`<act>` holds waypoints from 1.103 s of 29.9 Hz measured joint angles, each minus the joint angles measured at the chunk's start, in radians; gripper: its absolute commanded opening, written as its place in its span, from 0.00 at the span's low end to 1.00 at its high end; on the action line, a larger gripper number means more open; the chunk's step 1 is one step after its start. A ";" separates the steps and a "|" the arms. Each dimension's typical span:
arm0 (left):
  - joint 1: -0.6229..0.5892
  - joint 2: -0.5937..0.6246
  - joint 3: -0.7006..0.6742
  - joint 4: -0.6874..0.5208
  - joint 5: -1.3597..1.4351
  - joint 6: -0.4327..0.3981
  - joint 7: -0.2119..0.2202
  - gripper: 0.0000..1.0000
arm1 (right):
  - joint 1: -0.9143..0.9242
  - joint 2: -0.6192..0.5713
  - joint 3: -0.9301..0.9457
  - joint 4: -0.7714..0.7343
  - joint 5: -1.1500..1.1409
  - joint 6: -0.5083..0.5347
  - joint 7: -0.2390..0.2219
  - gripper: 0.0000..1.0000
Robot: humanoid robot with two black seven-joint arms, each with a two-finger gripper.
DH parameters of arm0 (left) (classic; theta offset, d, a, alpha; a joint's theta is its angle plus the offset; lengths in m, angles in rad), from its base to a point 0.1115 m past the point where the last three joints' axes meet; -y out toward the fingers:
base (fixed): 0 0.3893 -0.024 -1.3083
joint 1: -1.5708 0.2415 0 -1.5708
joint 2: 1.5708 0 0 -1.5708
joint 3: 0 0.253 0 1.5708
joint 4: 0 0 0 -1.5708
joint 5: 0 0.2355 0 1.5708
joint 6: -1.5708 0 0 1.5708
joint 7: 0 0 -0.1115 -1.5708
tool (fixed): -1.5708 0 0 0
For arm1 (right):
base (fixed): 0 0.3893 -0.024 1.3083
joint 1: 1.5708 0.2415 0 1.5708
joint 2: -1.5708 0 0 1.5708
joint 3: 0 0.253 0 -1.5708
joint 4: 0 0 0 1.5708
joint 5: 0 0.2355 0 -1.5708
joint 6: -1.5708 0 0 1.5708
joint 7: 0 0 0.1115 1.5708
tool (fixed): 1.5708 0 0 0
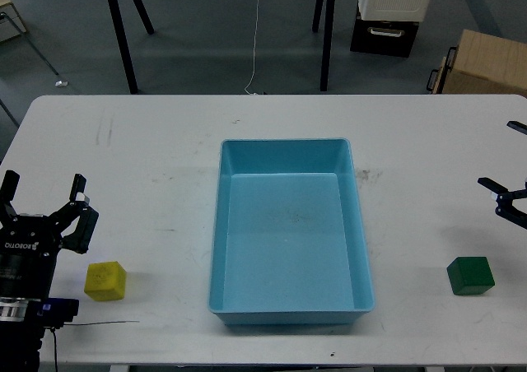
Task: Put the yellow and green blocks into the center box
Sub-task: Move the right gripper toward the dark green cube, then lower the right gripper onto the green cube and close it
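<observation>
Light blue tray mid-surface, nothing in it. Yellow block near left on the white surface, just right of left pincer, fingers apart. Green block near right, below right pincer, fingers apart, partly cut off.

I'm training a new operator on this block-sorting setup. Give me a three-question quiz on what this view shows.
1. True or false: the blue tray already holds a block.
2. Which block lies nearest the left gripper? A) yellow block B) green block C) neither
3. Fill in: the right gripper, partly cut off by the view's edge, has its fingers ____.

Key: 1. False, the tray is empty. 2. A. 3. Open; the left gripper is open as well.
</observation>
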 measured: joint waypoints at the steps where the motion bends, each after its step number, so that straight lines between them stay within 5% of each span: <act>1: -0.001 0.000 0.001 0.001 0.000 0.000 0.000 1.00 | 0.088 -0.036 -0.093 -0.003 -0.055 0.004 -0.028 1.00; 7: 0.000 0.000 0.005 0.004 0.000 0.000 0.002 1.00 | 0.612 -0.105 -0.670 -0.005 -0.322 0.087 -0.122 1.00; 14: -0.001 0.000 0.005 0.004 0.000 0.000 0.003 1.00 | 0.982 -0.086 -1.163 0.021 -0.555 0.190 -0.146 1.00; 33: -0.002 0.000 0.016 0.027 0.003 0.000 0.007 1.00 | 0.879 -0.003 -1.249 0.043 -0.747 0.193 -0.139 1.00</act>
